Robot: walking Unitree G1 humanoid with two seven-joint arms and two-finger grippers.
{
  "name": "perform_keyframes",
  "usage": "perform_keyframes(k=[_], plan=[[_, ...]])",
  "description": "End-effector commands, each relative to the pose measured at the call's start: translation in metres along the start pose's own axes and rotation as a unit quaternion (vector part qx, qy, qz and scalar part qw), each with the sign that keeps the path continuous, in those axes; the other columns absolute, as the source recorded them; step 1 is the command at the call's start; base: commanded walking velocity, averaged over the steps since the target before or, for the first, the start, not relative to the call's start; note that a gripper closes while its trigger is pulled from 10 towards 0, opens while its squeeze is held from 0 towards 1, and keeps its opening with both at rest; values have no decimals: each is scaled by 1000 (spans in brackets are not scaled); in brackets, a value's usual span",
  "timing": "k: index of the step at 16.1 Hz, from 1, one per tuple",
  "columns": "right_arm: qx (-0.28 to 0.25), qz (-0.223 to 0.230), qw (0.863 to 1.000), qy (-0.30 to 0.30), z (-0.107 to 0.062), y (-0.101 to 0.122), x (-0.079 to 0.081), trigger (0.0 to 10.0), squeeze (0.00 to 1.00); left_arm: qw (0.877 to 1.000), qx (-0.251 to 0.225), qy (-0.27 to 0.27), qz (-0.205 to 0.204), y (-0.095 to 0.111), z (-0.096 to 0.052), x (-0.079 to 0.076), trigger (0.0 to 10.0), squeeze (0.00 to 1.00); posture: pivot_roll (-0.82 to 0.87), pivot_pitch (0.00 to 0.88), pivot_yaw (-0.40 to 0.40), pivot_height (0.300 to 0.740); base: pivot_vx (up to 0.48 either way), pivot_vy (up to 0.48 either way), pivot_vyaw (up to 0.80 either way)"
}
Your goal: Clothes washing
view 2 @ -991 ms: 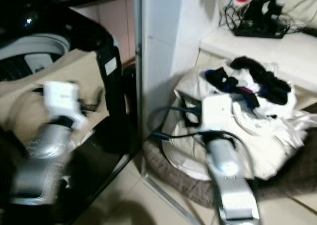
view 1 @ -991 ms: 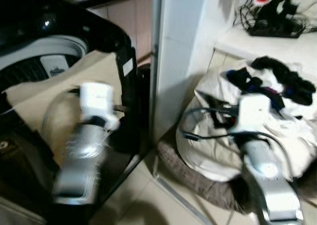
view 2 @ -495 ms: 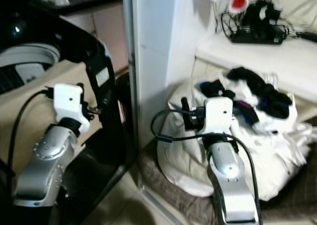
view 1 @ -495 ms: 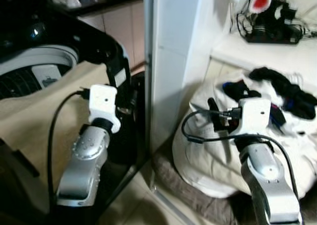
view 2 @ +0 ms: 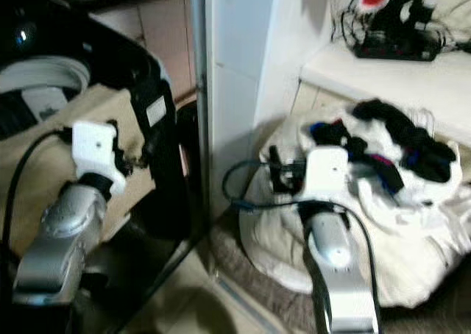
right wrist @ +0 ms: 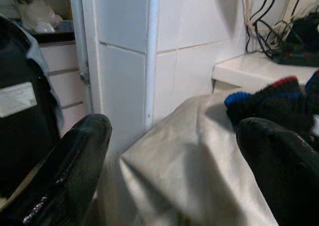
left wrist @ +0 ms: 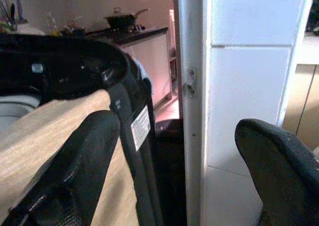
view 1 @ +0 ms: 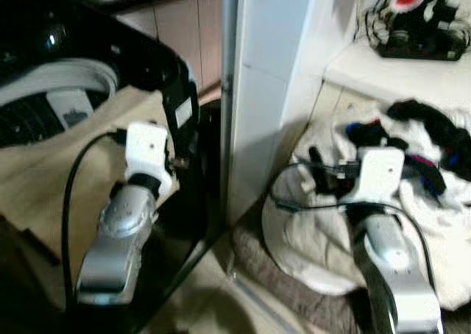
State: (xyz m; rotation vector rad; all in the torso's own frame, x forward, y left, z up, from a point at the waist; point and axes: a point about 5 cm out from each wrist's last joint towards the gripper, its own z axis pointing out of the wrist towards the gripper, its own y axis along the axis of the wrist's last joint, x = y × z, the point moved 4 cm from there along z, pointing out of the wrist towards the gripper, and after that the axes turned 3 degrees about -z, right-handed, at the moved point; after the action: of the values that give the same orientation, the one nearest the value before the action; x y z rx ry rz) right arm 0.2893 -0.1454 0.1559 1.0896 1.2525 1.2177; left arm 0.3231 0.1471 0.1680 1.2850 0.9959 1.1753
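Right gripper (right wrist: 174, 151) open above laundry pile (view 1: 412, 201) | left gripper (left wrist: 184, 151) open by washer (view 1: 66, 76) | best pinch one garment deep.

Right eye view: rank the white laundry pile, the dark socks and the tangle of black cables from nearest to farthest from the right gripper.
1. White laundry pile, directly under the right gripper.
2. Dark socks, on top of the pile, beyond the wrist.
3. Tangle of black cables, up on the white ledge.

Black top-loading washing machine (view 1: 173, 84), lid open, grey drum rim visible; beige cloth (view 1: 44, 172) draped over its front edge. White laundry heap (view 2: 412, 224) topped with dark garments (view 2: 397, 139) lies on a brown mat (view 1: 287, 282) on the floor
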Motion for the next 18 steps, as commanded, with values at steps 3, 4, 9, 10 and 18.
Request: perform_keyframes(k=[3,4,9,10,18], plan=[[-8,4,1000,-9,-2,6,-4,10000,0,1000,-4,-9,-2,3,4,-4,10000,0,-34,24,-2,740,0,465,-800],[-9,4,1000,-11,-3,7,-5,10000,0,1000,-4,-11,-4,3,4,-5,10000,0,-35,24,-2,740,0,465,-506],[-11,-3,1000,-8,-4,8,-4,10000,0,999,3,-10,39,2,4,-9,10000,0,-35,29,-4,740,0,-14,0],[-11,-4,1000,-7,-4,8,-4,10000,0,999,3,-11,41,1,3,-11,10000,0,-34,29,-4,740,0,-480,0],[-10,-49,999,-16,-2,7,-10,10000,0,1000,1,-4,26,3,5,-9,10000,0,-35,33,-2,740,0,-120,0]])
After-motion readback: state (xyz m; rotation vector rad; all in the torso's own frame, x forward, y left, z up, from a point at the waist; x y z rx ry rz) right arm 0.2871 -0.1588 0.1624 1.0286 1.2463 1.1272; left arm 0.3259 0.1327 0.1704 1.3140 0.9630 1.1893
